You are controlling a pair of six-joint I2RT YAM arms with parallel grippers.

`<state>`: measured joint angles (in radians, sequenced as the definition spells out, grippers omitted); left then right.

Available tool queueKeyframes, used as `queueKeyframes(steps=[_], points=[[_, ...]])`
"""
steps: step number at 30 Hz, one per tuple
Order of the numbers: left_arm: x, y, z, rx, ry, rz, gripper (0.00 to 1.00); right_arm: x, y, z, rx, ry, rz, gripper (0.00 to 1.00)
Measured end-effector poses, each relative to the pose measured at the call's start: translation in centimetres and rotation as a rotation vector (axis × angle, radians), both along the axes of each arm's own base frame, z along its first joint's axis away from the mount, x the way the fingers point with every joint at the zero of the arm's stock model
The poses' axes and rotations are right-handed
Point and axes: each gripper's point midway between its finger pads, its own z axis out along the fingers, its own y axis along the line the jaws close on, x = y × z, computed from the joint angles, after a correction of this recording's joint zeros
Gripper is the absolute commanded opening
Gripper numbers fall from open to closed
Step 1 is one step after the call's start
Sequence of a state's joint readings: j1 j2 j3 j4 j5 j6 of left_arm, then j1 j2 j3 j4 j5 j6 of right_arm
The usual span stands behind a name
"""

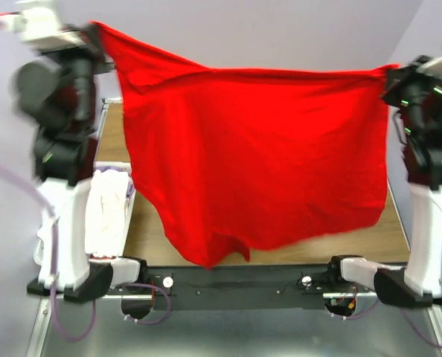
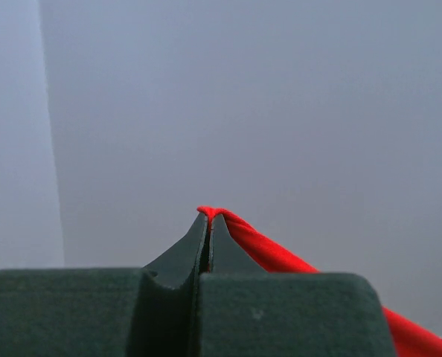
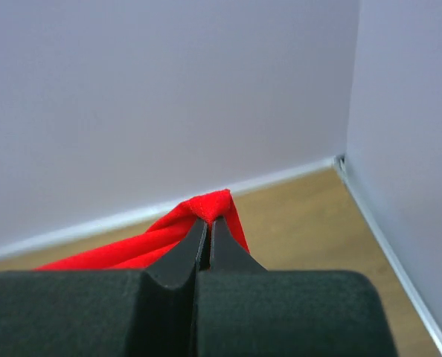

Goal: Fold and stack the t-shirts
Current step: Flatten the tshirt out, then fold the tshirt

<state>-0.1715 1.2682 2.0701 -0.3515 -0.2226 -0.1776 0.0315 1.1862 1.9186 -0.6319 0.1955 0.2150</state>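
A bright red t-shirt point(image 1: 251, 156) hangs spread out in the air above the wooden table point(image 1: 332, 242). My left gripper point(image 1: 96, 31) is shut on its upper left corner, held high at the far left. My right gripper point(image 1: 391, 71) is shut on its upper right corner, a little lower. In the left wrist view the gripper point(image 2: 208, 217) pinches a red fold point(image 2: 266, 249) at its tips. In the right wrist view the gripper point(image 3: 210, 222) pinches a red edge point(image 3: 169, 230). The shirt's lowest point hangs near the table's front edge. White shirts point(image 1: 109, 204) lie in a basket at the left.
A white laundry basket point(image 1: 126, 165) stands on the left end of the table beside the left arm. Grey walls close the back and right sides. The arm bases and a black rail point(image 1: 236, 282) run along the near edge.
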Motion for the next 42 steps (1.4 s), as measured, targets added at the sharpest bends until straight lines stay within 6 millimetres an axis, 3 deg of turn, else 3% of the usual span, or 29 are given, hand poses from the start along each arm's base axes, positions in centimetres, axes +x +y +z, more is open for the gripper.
queueKeyframes(steps=[2,3,4,5,7,8,9,10,13,16,20,26,30,42], points=[[5.4,-1.4,-5.4,0.024,0.137,-0.027,0.0,4.1,0.2,-5.7,-0.004,0.152,0.003,0.01],[8.8,-2.2,-9.1,0.035,0.221,-0.038,0.0,5.5,0.2,-7.7,-0.005,0.198,0.004,0.01],[11.0,-2.7,-12.0,0.044,0.287,-0.045,0.0,7.9,0.3,-12.5,-0.005,0.307,0.003,0.01],[14.2,-3.4,-16.7,0.056,0.392,-0.053,0.0,9.4,0.3,-16.4,-0.005,0.396,0.001,0.01],[17.7,-4.1,-23.0,0.072,0.528,-0.059,0.0,11.6,0.4,-22.9,0.001,0.538,-0.004,0.01],[19.8,-4.6,-27.1,0.082,0.612,-0.062,0.0,12.6,0.4,-27.0,0.003,0.628,-0.007,0.01],[20.9,-4.8,-29.5,0.088,0.661,-0.065,0.0,13.3,0.4,-29.8,0.006,0.685,-0.011,0.01],[22.9,-5.4,-34.5,0.099,0.759,-0.075,0.0,14.0,0.4,-33.1,0.008,0.752,-0.014,0.01],[26.1,-6.8,-41.8,0.1,0.892,-0.121,0.0,15.2,0.3,-38.3,0.012,0.852,-0.023,0.01],[28.4,-8.8,-47.1,0.067,0.974,-0.201,0.0,17.7,0.1,-40.6,0.011,0.868,-0.027,0.01],[29.7,-10.3,-49.4,0.024,1.006,-0.265,0.0,21.0,-0.4,-42.9,0.013,0.865,-0.033,0.01],[30.2,-11.0,-47.5,-0.028,0.968,-0.294,0.0,23.5,-2.2,-46.4,0.066,0.892,-0.032,0.01],[29.9,-11.6,-47.7,-0.061,0.979,-0.327,0.0,24.9,-3.3,-47.9,0.108,0.895,-0.025,0.01],[26.7,-13.8,-48.1,-0.207,1.089,-0.463,0.0,27.2,-3.7,-45.6,0.145,0.817,0.035,0.02]])
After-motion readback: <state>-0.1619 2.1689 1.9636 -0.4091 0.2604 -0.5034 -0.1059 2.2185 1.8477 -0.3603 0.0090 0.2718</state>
